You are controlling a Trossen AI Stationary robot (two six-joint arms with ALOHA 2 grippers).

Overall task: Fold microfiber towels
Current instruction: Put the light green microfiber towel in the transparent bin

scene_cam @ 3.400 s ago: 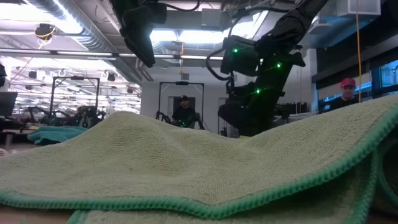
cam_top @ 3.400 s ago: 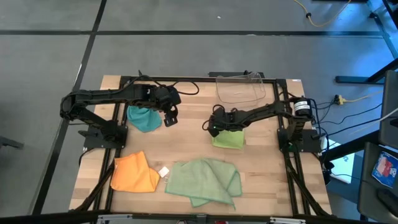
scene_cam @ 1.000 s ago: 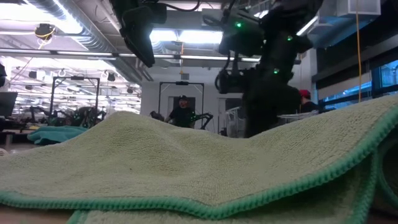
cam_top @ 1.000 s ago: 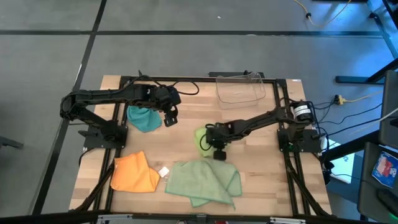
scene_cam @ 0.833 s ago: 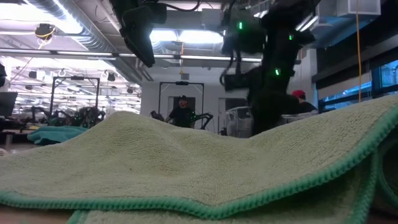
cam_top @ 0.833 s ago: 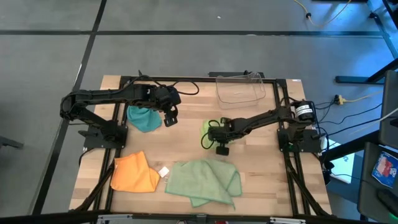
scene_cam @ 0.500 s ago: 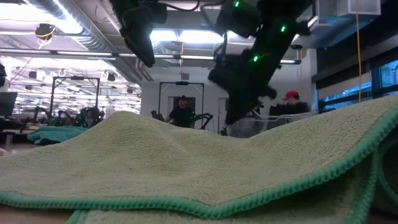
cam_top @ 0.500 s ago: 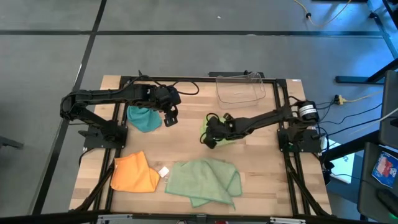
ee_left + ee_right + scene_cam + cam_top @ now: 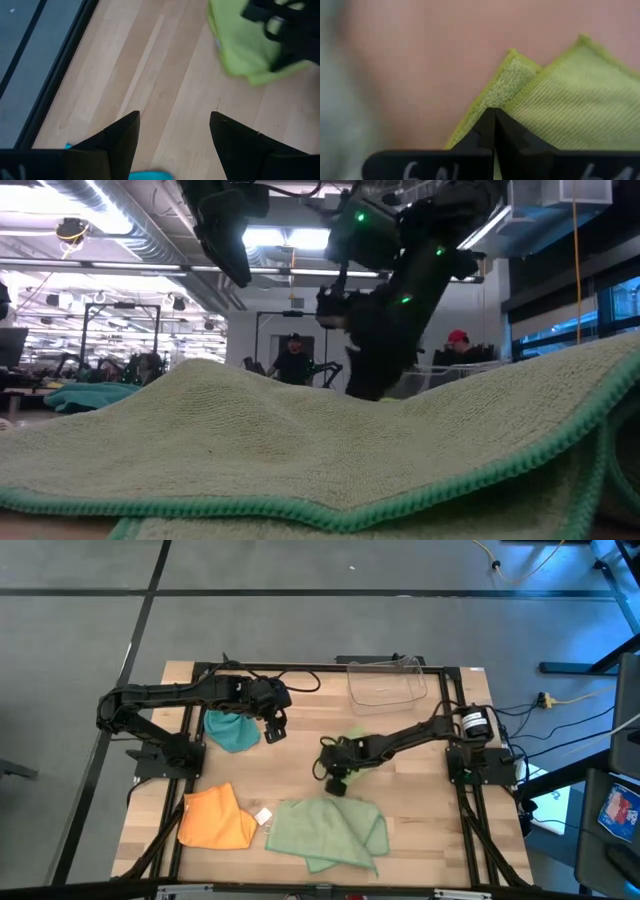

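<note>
We begin at the left side of the table (image 9: pixel 300 755). The left gripper (image 9: pixel 273 727) hangs above the boards with its fingers (image 9: pixel 121 135) spread wide and nothing between them; we judge that it waits while the other arm works. Just beside it, toward the left edge, the teal towel (image 9: pixel 230 730) lies bunched in a loose heap, unfolded. Nearer the front edge, the orange towel (image 9: pixel 215 818) lies flat with one corner turned over. To its right sits the pale sage towel (image 9: pixel 330 828), the largest of the four, rumpled and overlapping itself; in the low view its rolling surface and green stitched hem fill the foreground.

At mid-table, the right gripper (image 9: pixel 335 778) is pinched tight on the lime green towel (image 9: pixel 352 745). The right wrist view shows two corners of that cloth (image 9: pixel 560 95) lying apart beyond the closed fingertips, hemmed edges clearly offset. We judge that the cloth is held so to carry one layer across the other, a fold in progress. The cloth shows a fine ribbed weave and is raised at the gripped end.

The clear bin (image 9: pixel 387 683) stands at the far edge, well apart.
</note>
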